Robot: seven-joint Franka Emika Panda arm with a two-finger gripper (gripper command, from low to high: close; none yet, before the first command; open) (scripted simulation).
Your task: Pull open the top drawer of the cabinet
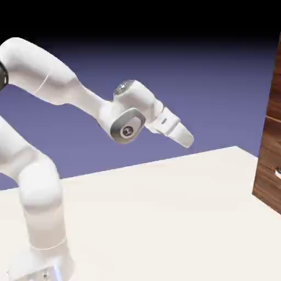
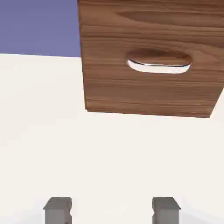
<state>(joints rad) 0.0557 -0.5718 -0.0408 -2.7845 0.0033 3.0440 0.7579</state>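
No readable txt, labels, brands or nos. anywhere in either view.

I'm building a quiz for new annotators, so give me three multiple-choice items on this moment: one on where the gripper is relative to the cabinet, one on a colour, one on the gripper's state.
1. Where is the gripper relative to the cabinet?
A. Touching a handle
B. In the air over the table, well short of the cabinet
C. Behind the cabinet

2. What colour is the table?
A. Off-white
B. Black
C. Green

3. How does the gripper stand?
A. Shut on a handle
B. Shut on a cube
C. Open, holding nothing

Key:
1 B: the exterior view shows clear backdrop and table between the gripper and the cabinet.
2 A: both views show a pale cream surface.
3 C: in the hand view the fingertips stand wide apart with only table between them; the handle lies far ahead.
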